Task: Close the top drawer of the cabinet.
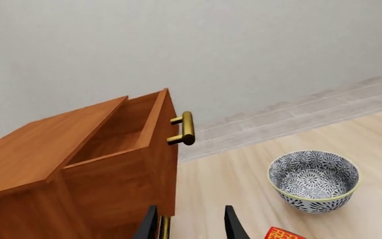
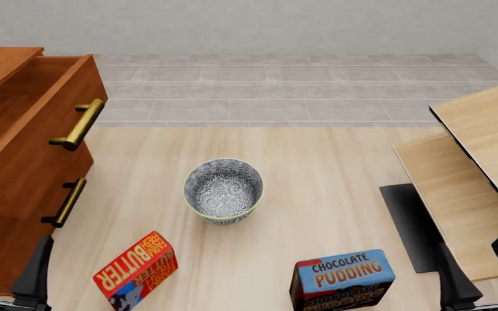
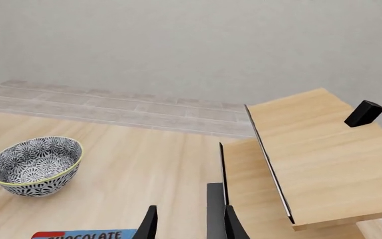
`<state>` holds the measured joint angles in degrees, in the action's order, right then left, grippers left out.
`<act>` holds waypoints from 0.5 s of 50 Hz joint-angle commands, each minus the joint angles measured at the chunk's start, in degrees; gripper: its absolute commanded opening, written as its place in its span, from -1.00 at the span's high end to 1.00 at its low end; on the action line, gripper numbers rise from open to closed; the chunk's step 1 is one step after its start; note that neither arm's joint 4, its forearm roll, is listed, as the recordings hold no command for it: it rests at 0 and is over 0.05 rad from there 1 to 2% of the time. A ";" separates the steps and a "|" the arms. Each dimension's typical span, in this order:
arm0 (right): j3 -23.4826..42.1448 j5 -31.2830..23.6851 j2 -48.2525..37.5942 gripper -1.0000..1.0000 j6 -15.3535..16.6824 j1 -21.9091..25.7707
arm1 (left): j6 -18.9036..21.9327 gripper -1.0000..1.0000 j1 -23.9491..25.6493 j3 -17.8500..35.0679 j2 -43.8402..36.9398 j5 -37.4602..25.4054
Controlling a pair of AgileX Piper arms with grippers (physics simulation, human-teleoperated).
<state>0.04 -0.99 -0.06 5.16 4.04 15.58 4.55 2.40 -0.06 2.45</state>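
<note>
Left claw stands spread apart at the worktop's near-left edge, holding nothing, beside the cabinet. The top drawer at far left juts out open, brass handle facing right. A patterned bowl sits mid-worktop. Right claw, also parted and empty, hangs near the pale wood panels.
</note>
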 commanded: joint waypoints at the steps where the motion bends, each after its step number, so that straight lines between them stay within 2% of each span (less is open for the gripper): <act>1: 0.01 -0.38 -0.04 -1.00 1.60 1.03 | 7.47 -1.00 1.40 -0.34 -0.14 2.56; 8: -0.01 -0.57 -0.04 -1.00 2.03 1.49 | 8.30 -1.00 1.36 2.53 -1.15 1.67; 13: 0.01 -0.99 -0.08 -1.00 1.40 2.14 | 12.49 -1.00 2.23 2.40 -1.54 3.57; 17: 0.00 -1.11 -0.10 -1.00 1.59 1.99 | 13.45 -1.00 2.74 2.85 -2.27 4.21; 19: -0.01 -1.21 -0.11 -1.00 1.62 1.95 | 16.14 -1.00 3.72 1.95 -2.94 6.26; 20: -0.01 -1.21 -0.11 -1.00 1.62 1.95 | 16.14 -1.00 3.72 1.93 -3.00 6.34; 21: -0.01 -1.22 -0.08 -1.00 1.72 2.16 | 21.50 -1.00 4.03 -0.56 -0.76 8.95; 23: 0.00 -1.21 -0.07 -1.00 1.76 2.27 | 21.64 -1.00 4.63 -0.71 -2.33 10.01; 24: 0.00 -1.20 -0.06 -1.00 1.72 2.29 | 19.49 -1.00 4.30 0.29 -3.59 9.59; 25: 0.00 -1.23 -0.06 -1.00 1.76 2.33 | 19.23 -1.00 4.15 0.45 -4.45 10.09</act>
<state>0.04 -1.97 -0.13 6.71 5.87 30.25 7.56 3.47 -2.06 8.32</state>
